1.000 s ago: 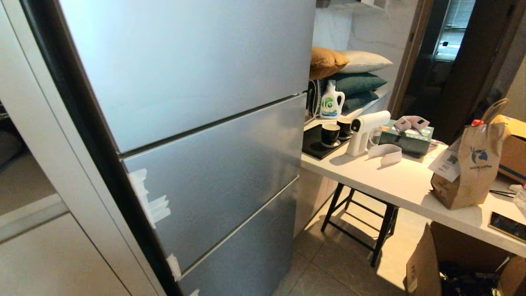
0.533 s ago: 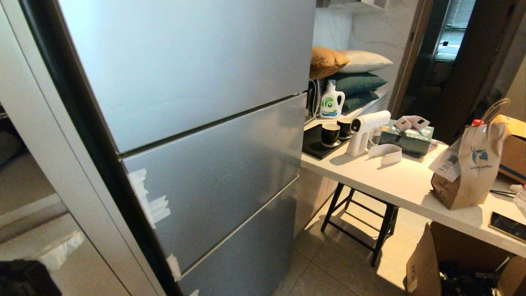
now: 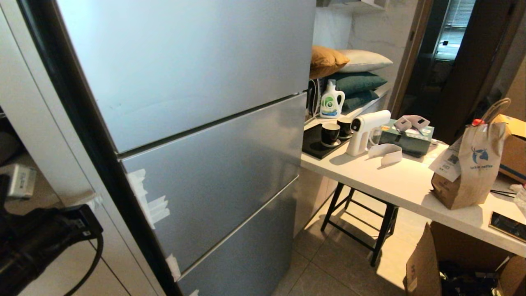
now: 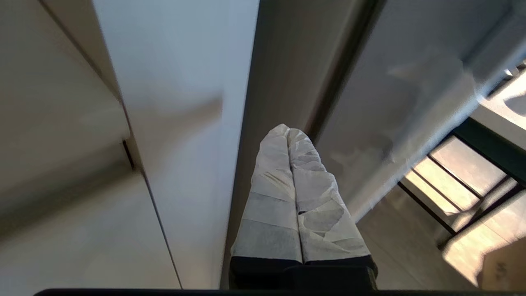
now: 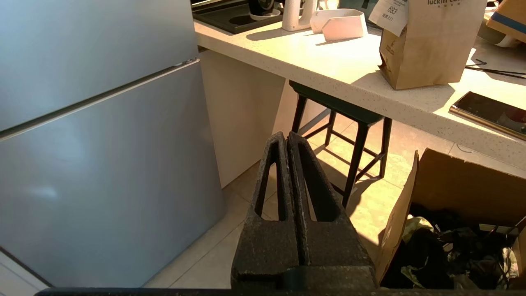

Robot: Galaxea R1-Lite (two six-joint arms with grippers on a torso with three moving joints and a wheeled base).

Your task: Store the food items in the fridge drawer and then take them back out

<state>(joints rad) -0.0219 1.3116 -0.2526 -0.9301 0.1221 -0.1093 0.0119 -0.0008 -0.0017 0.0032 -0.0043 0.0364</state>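
While the fridge [image 3: 197, 123] stands shut, we see no pepper, potato or drawer. Left hand [image 4: 287, 131], tape-wrapped, pressed closed and empty, points along the door's edge; right hand [image 5: 286, 137] likewise closed, empty. We judge the door stiff; pull at its edge.

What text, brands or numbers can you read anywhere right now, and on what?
"luckin coffee", partly cut off, on the brown paper bag; also under its deer logo in the head view.
"693" on the white receipt stuck to that bag; the smaller line under it is too small to read.
The white detergent bottle has a green label, too small to read.
The label on the left arm is unreadable.
The fridge has no lettering.
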